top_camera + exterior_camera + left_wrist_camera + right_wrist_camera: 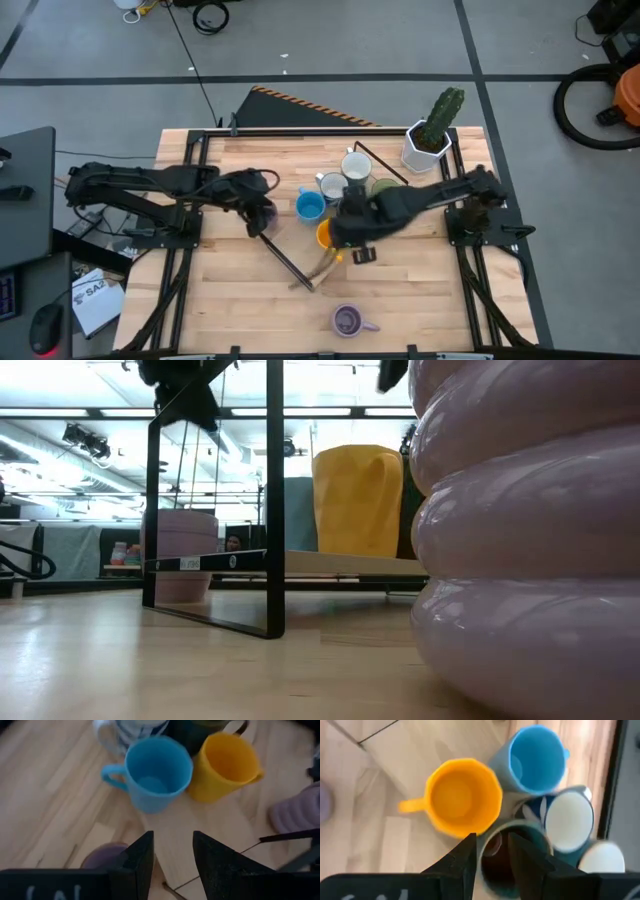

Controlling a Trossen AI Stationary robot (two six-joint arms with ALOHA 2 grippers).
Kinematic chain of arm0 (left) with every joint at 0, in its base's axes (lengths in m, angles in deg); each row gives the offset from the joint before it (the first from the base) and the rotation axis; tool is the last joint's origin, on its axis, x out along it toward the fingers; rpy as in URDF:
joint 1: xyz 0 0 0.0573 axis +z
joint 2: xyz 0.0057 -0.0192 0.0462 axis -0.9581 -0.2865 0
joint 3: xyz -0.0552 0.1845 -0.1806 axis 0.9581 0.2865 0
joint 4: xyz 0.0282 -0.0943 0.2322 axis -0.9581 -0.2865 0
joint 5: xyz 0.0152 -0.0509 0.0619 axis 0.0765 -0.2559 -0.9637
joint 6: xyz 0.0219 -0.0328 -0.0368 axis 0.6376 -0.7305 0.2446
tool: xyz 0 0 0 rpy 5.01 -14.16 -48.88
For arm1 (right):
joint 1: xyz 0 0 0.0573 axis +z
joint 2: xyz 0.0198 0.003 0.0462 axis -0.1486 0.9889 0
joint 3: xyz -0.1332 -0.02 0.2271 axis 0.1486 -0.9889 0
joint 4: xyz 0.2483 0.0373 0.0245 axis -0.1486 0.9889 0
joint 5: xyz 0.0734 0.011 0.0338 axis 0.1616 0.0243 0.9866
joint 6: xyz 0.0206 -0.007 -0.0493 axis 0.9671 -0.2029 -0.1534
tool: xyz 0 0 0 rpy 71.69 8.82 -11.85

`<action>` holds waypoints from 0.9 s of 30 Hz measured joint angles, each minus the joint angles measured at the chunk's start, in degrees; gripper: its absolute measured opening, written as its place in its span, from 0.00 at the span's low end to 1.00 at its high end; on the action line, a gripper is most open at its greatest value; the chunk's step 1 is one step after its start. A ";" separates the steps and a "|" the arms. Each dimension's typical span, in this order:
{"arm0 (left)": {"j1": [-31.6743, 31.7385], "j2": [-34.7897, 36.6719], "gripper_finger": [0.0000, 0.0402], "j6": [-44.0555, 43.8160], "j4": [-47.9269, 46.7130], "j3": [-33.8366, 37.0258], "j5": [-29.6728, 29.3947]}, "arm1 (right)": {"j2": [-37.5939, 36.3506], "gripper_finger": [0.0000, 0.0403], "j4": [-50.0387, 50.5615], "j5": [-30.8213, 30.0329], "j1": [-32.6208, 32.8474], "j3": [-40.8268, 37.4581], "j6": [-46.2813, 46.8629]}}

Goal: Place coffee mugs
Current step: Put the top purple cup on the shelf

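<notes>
A cluster of mugs stands mid-table: blue (310, 207), orange (324, 236), two white/grey (331, 185) (357, 166) and green (384, 187). One lavender mug (347, 320) stands alone near the front edge. Another lavender mug (102, 856) sits just under my left gripper (262, 215). That gripper is open and empty, left of the blue mug (157, 772). My right gripper (345, 238) is open a little beside the orange mug (465, 797). Its fingers are over a teal mug with a dark brown inside (517, 827). My right gripper points down over the near rim (492, 837) of the teal, dark-inside mug. I cannot tell whether the fingers touch it. The mug stands upright on the table.
A white hexagonal cactus pot (428, 142) stands at the far right. A black wire frame (285, 258) lies slanted across the table between the arms, and its bar (274, 500) rises in the low view. Bare wood lies at the near left.
</notes>
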 joint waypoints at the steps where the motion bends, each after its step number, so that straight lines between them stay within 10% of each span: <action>1: 0.00 -0.96 0.35 -0.64 -0.28 0.00 0.11 | -1.39 0.29 -0.36 -0.83 1.13 -1.70 1.46; 15: 4.90 -12.14 0.35 -10.19 -4.37 0.02 6.77 | -21.58 0.29 -14.19 -5.71 10.63 -29.28 16.64; 27: 6.10 -24.47 0.35 -9.16 -16.11 -10.00 8.61 | -25.78 0.29 -18.60 -6.90 10.63 -34.56 15.35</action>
